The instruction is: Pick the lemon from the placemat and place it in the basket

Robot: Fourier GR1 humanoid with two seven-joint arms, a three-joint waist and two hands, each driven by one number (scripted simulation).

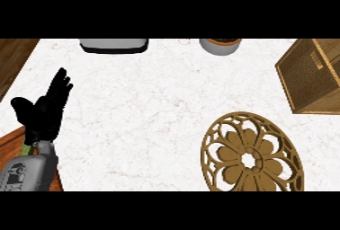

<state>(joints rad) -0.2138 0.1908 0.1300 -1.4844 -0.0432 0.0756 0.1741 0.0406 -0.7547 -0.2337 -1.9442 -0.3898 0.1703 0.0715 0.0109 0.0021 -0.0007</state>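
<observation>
Wicker basket sits far right; no lemon visible on placemat, maybe hidden. Left robot hand rests, fingers apart. Locate the lemon first.

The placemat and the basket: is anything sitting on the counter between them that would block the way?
Nothing visible does. The round gold placemat lies just below the wicker basket, with only bare white counter between them. No lemon shows on the placemat. The left hand rests open far off at the left edge.
</observation>
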